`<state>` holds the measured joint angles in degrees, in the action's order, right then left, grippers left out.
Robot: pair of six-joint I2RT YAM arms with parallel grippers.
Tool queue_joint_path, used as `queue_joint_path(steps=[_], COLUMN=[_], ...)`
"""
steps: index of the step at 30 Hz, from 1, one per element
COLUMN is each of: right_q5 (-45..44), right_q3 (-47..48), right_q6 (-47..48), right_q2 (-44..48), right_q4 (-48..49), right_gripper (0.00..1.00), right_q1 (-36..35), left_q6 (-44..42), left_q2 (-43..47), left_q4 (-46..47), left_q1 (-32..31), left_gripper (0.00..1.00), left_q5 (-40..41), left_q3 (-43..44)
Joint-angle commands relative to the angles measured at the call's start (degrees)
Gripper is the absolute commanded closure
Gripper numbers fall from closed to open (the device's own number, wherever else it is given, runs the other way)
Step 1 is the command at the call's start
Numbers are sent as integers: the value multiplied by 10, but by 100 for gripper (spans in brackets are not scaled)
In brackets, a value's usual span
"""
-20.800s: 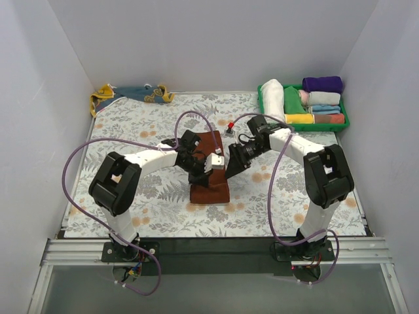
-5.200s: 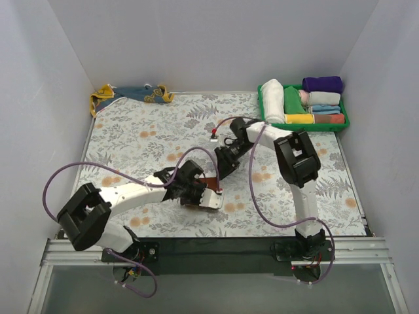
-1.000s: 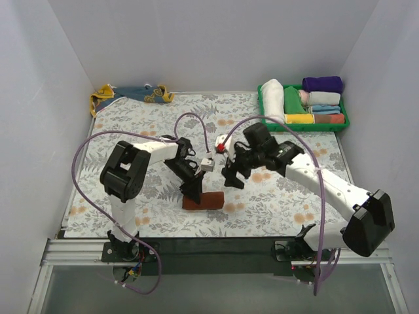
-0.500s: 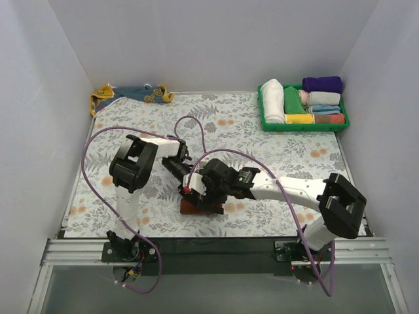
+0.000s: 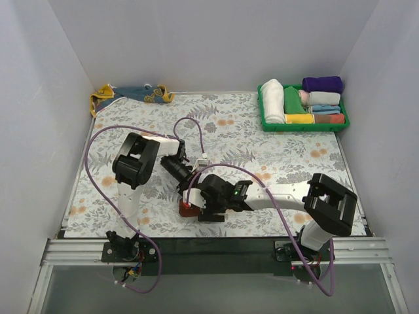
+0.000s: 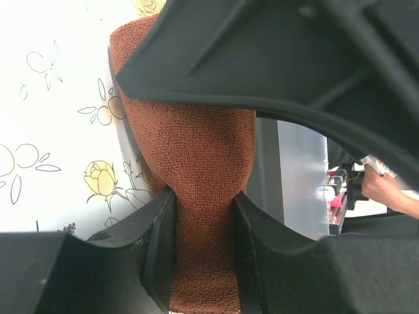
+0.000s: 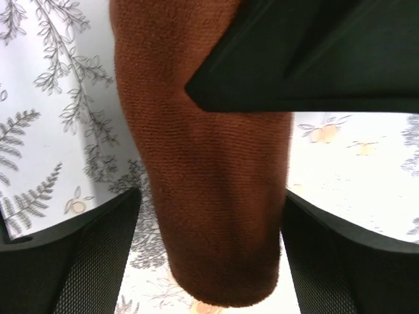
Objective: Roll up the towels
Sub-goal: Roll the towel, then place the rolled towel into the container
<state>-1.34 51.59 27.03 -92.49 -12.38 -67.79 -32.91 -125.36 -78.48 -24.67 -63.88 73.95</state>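
The rust-brown towel (image 6: 196, 163) lies rolled up near the table's front edge, mostly hidden under both grippers in the top view (image 5: 188, 210). My left gripper (image 6: 201, 248) is shut on one end of the roll, and the cloth is squeezed narrow between its fingers (image 6: 160, 248). My right gripper (image 7: 213, 255) straddles the roll (image 7: 209, 163) from the other end, jaws wide, with a thin gap on the left side. In the top view the left gripper (image 5: 191, 193) and the right gripper (image 5: 198, 208) meet over the roll. The mustard-yellow towel (image 5: 131, 93) lies crumpled at the back left corner.
A green tray (image 5: 308, 127) at the back right holds several rolled cloths, among them white, green and purple ones. The right arm lies low along the front edge. Purple cables loop above both arms. White walls close in the floral table (image 5: 294, 157).
My right gripper has swung from mid-table down and left onto the brown roll, its jaws now round it. The left gripper keeps its hold on the roll's end.
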Motion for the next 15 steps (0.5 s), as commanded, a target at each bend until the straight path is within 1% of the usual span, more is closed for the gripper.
queue_joint_path(steps=[1, 5, 6, 8, 9, 11, 12, 13, 15], right_q5=[-26, -38, -38, -27, -18, -13, -10, -7, 7], right_q3=[-23, -55, -59, -65, -69, -71, -74, -75, -79], right_q6=[21, 26, 26, 26, 25, 24, 22, 19, 17], right_q2=[15, 31, 34, 36, 34, 26, 23, 22, 27], right_q4=[55, 92, 98, 109, 110, 110, 110, 105, 95], right_gripper=[26, 32, 35, 46, 63, 79, 97, 99, 99], right_q1=[-10, -11, -11, -11, -11, -10, -11, -11, -9], left_q6=[-40, -46, -46, -45, -45, -43, -40, -37, -19], left_q2=[-20, -25, -26, -26, -26, -23, -20, -11, 4], left_q4=[33, 25, 27, 27, 26, 26, 28, 31, 40], left_q1=[8, 10, 10, 10, 10, 12, 15, 18, 34], left_gripper=[86, 86, 86, 85, 83, 71, 67, 59, 55], left_q5=[69, 67, 68, 68, 68, 65, 60, 59, 59], left_q3=[10, 17, 18, 20, 22, 24, 27, 28, 31])
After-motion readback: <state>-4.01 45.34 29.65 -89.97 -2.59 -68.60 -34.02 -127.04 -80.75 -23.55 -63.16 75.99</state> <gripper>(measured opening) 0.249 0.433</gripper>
